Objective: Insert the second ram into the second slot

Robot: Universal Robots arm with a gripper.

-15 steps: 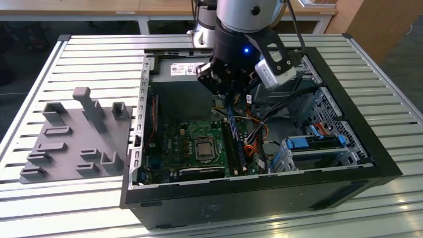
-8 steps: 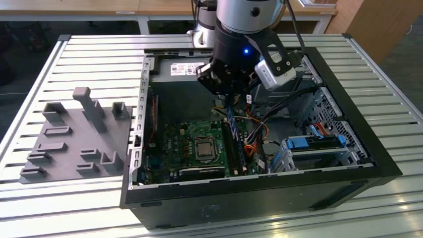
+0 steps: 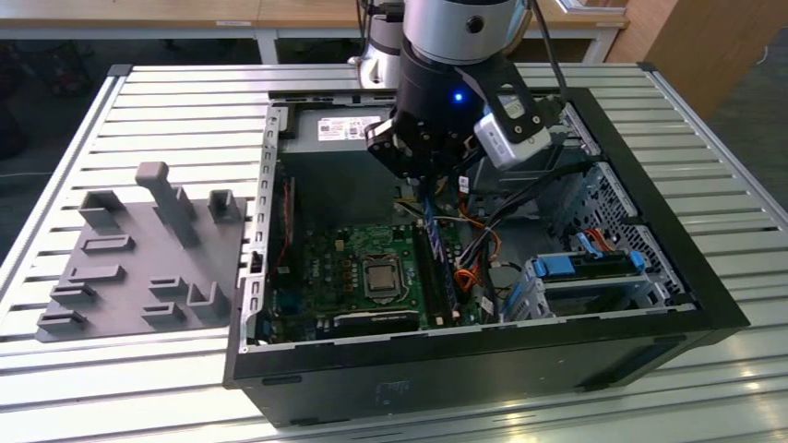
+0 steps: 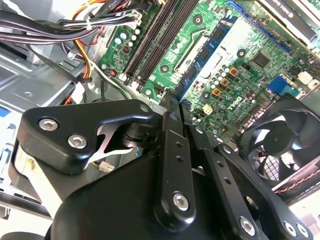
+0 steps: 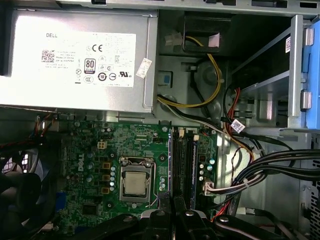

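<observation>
Tool (image 4: pixel 172 102) tight on second ram (image 4: pixel 212 47), edge-on near slots (image 4: pixel 160 35), cables (image 4: pixel 50 25) close alongside

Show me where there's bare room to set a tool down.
Bare slatted table lies on the camera side of the gray fixture tray, and on its far side. Inside the case it is crowded: cables, and the gripper holding the second ram.

I see the open black metal computer case (image 3: pixel 493 369) on the slatted metal table (image 3: pixel 185 92), the grey plastic fixture block (image 3: pixel 124 277) beside it toward the exterior view's left, and the black gripper (image 3: pixel 429 185) holding the thin blue second ram (image 4: pixel 202 60) above the green motherboard (image 3: pixel 327 268) inside.
</observation>
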